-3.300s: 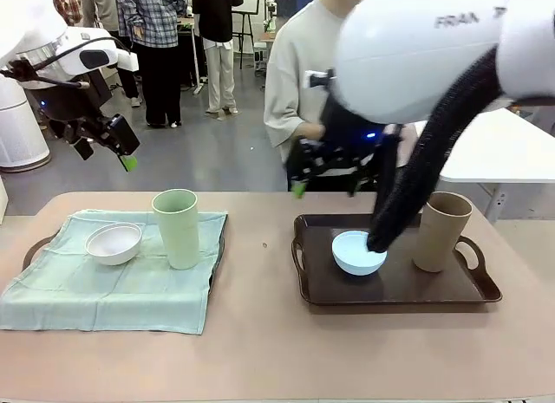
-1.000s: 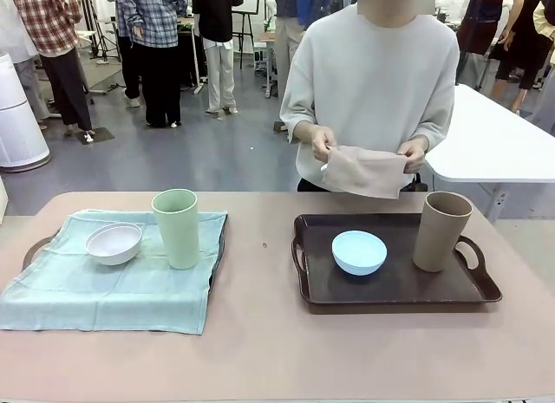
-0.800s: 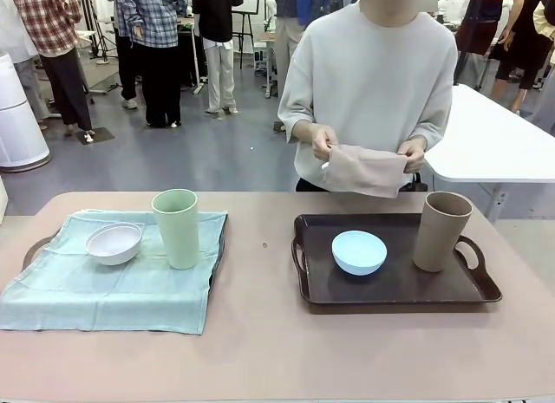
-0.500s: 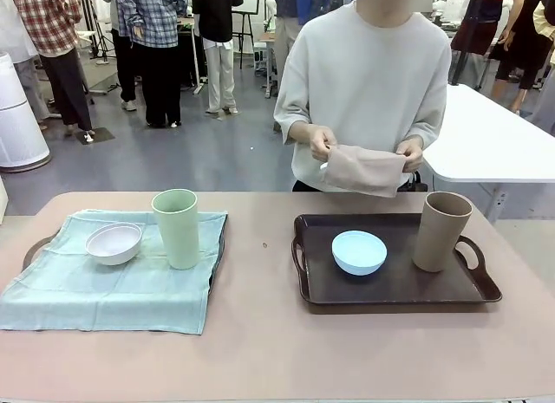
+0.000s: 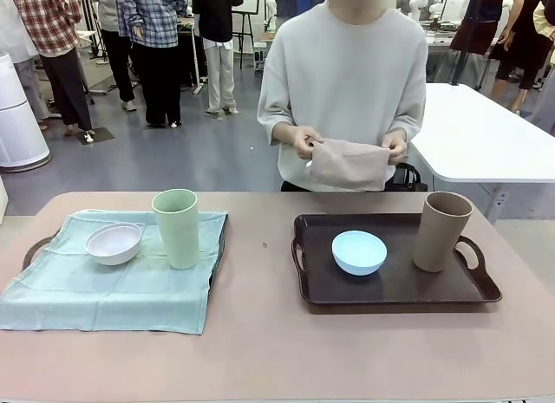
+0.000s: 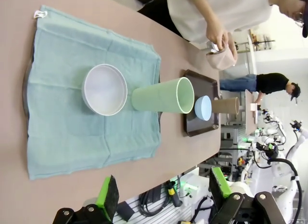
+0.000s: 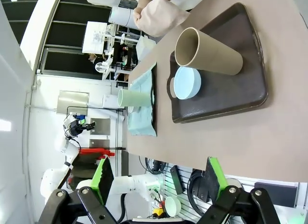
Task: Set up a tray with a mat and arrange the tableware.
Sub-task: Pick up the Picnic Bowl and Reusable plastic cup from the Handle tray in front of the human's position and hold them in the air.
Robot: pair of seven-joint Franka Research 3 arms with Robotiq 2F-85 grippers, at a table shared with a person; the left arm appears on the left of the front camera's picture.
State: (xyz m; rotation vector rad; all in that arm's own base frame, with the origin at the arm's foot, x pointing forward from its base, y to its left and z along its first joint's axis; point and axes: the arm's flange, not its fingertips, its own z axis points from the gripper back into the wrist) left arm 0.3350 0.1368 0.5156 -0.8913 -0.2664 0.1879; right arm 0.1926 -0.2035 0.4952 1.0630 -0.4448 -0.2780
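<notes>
Green mat (image 5: 113,286) covers left tray (image 5: 218,247); only dark rim, handle show.

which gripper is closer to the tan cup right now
Right. The right gripper hangs open before the brown tray, tan cup just beyond. The left gripper hangs open by the green mat, the cup far across the table.
</notes>
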